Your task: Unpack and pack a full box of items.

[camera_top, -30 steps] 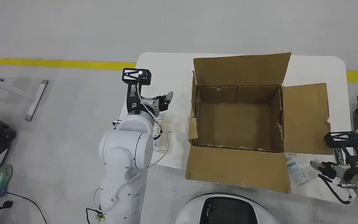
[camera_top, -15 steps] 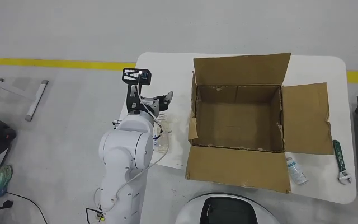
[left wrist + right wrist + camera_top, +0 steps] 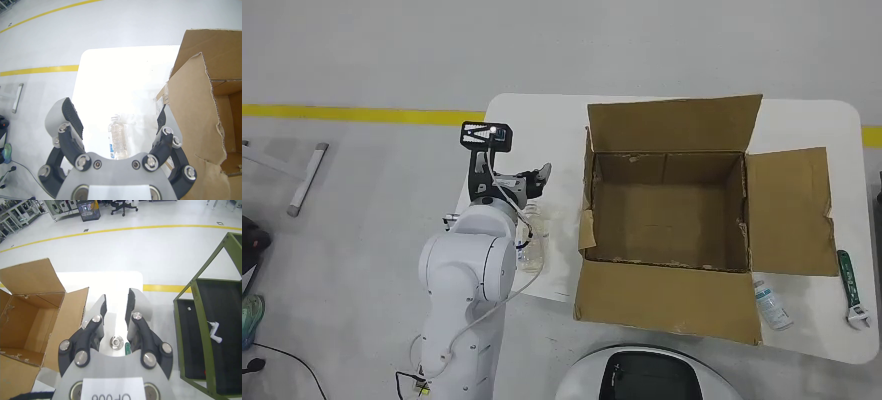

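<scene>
The open cardboard box (image 3: 667,300) stands in the middle of the white table (image 3: 542,115), and its inside looks empty. A clear plastic bottle (image 3: 530,250) lies left of the box. My left gripper (image 3: 538,180) hovers above that bottle (image 3: 117,139), open (image 3: 117,113), with nothing between the pads. Right of the box lie a small white bottle (image 3: 771,304) and a green-handled wrench (image 3: 848,285). My right gripper (image 3: 117,303) is raised and drawn back from the wrench (image 3: 127,348), its fingers a little apart and holding nothing.
The box's flaps stand out at the back (image 3: 674,122), the right (image 3: 787,210) and the front. An olive-green rack (image 3: 208,332) with a black shelf stands right of the table. A yellow line (image 3: 342,113) runs across the floor.
The right arm, over the wrench at the top view's right edge a second ago, has drawn back out of that view. The wrench now lies uncovered on the table. The left arm is unchanged.
</scene>
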Controlling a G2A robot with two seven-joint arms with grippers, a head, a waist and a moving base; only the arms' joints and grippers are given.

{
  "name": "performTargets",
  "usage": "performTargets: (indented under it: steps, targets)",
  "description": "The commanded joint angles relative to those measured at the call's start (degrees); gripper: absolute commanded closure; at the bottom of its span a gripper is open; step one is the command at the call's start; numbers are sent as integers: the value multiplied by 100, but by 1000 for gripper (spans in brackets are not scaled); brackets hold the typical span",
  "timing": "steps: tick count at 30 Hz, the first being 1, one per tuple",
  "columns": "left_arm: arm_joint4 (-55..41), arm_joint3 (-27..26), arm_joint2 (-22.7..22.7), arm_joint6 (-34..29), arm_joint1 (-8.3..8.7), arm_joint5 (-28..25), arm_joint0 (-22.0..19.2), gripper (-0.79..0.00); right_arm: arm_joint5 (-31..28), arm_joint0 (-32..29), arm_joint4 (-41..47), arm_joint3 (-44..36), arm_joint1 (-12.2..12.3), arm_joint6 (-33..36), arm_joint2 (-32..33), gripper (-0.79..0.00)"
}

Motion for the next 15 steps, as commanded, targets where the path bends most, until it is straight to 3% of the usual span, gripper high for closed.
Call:
performTargets:
  steps: [1,9,12,15]
  targets:
    - [0,0,0,0,0,0,0,-785,25,-30,4,45,-18,-674,-102,0]
    - [54,12,20,159,25,-266,201,-785,28,-414,-645,142,-143,-3158,-604,0]
    - [143,-28,44,-140,55,-644,292,-785,48,-638,-954,194,-186,-3744,-807,0]
    - [269,29,57,-772,76,-914,298,-785,56,-758,-1117,216,-201,-3907,-906,0]
